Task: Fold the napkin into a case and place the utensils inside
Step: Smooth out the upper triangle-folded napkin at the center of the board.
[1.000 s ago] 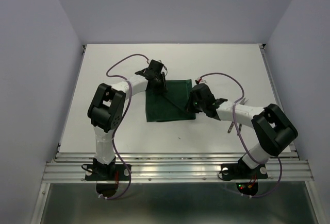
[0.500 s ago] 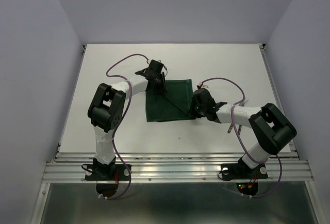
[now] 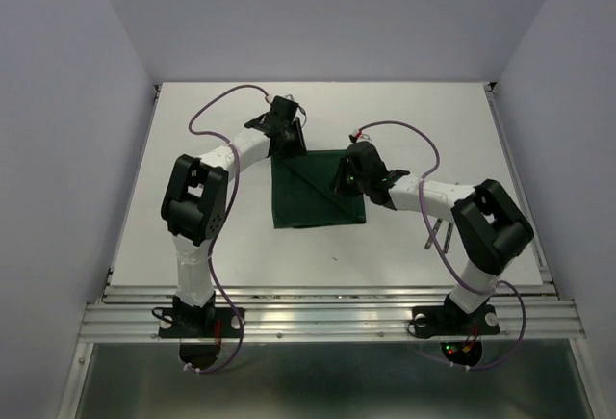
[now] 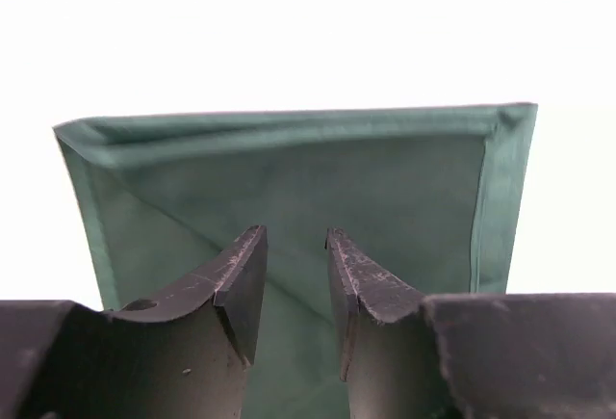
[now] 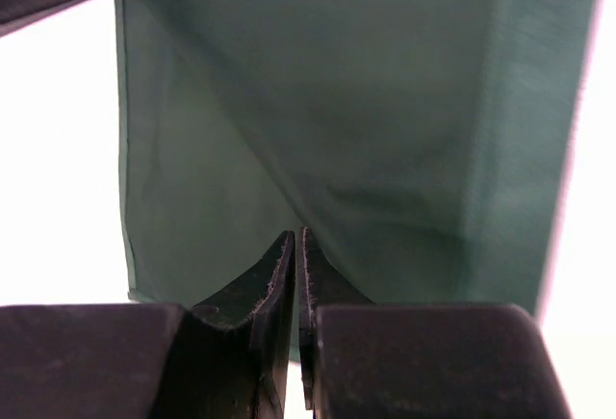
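The dark green napkin [image 3: 313,197] lies flat mid-table, with a diagonal crease across it. My left gripper [image 3: 288,144] hovers over its far left edge. In the left wrist view that gripper [image 4: 295,238] is open, with only the napkin [image 4: 385,178] below the gap. My right gripper [image 3: 343,179] sits over the cloth's right part. The right wrist view shows it [image 5: 296,236] shut, with the napkin [image 5: 221,130] lying flat below the fingertips. The utensils [image 3: 446,237] lie to the right, partly hidden under the right arm. No case shape shows.
Purple cables loop above both arms. The table's metal rail [image 3: 327,308] runs along the near edge, and white walls close in both sides.
My right gripper has moved from the napkin's near right corner up and left across the cloth. The left gripper has shifted slightly toward the far edge.
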Tool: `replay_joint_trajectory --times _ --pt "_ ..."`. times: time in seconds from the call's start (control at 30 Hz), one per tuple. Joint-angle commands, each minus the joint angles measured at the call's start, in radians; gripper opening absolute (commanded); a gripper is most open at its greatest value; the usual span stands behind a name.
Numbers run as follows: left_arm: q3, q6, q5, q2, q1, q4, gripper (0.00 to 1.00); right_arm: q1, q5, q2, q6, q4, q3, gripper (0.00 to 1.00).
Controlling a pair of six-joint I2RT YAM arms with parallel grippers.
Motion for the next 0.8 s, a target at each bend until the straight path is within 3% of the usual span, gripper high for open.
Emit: replay_joint_trajectory --times 0.0,0.37,0.53,0.77 --pt "0.049 0.018 -0.017 0.033 0.041 -0.022 0.42 0.016 -0.04 0.086 -0.014 0.046 0.101 0.1" --pt "0.069 0.019 0.0 0.129 0.105 0.011 0.42 0.016 -0.029 0.255 -0.017 0.049 0.175 0.1" --pt "0.086 0.019 -0.003 0.16 0.105 0.005 0.42 0.016 -0.025 0.194 -0.025 0.041 0.156 0.1" --pt "0.069 0.03 -0.07 0.084 0.107 0.001 0.42 0.016 0.069 0.03 -0.036 0.009 0.084 0.1"
